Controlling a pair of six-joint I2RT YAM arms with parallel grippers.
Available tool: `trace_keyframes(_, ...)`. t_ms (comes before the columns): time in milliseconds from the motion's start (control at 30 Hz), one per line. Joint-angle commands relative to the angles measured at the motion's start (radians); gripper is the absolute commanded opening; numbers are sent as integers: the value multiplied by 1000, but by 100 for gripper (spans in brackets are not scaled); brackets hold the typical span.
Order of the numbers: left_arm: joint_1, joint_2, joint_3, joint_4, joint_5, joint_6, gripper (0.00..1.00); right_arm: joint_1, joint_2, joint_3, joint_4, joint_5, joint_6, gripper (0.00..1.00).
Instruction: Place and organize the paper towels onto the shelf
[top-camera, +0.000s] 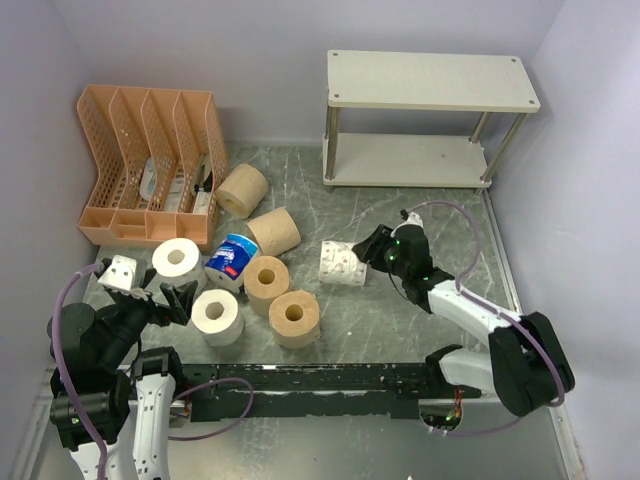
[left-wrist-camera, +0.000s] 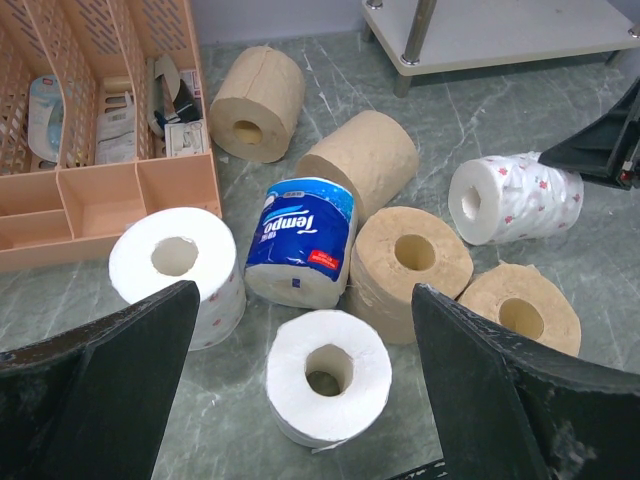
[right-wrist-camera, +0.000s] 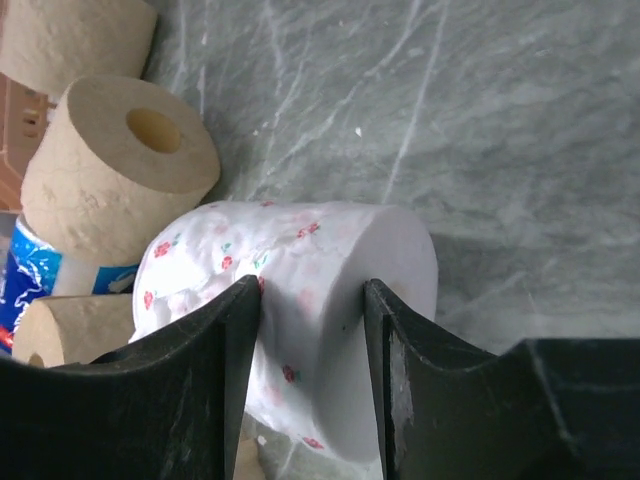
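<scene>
Several toilet paper rolls lie on the grey table left of centre: tan rolls (top-camera: 243, 190) (top-camera: 274, 231) (top-camera: 267, 283) (top-camera: 294, 319), white rolls (top-camera: 180, 262) (top-camera: 218, 316) and a blue-and-white wrapped roll (top-camera: 230, 257). The dotted white roll (top-camera: 342, 262) lies on its side. My right gripper (top-camera: 368, 250) has its jaws pressed on that dotted roll's (right-wrist-camera: 300, 250) right end, which still rests on the table. My left gripper (top-camera: 178, 297) is open and empty, just above and before a white roll (left-wrist-camera: 328, 375). The cream two-tier shelf (top-camera: 430, 80) at the back right holds nothing.
An orange slotted file organizer (top-camera: 150, 160) with small items stands at the back left, close to the rolls. Lilac walls close in the table on three sides. A black rail (top-camera: 320, 385) runs along the near edge between the arm bases.
</scene>
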Motion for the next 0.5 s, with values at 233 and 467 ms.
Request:
trace_keyframes(233, 14, 3, -5, 29, 8, 4, 99, -12, 267, -23, 238, -363, 58, 30)
trace_keyframes(467, 15, 7, -6, 27, 10, 4, 99, -14, 269, 6, 232, -416, 40, 0)
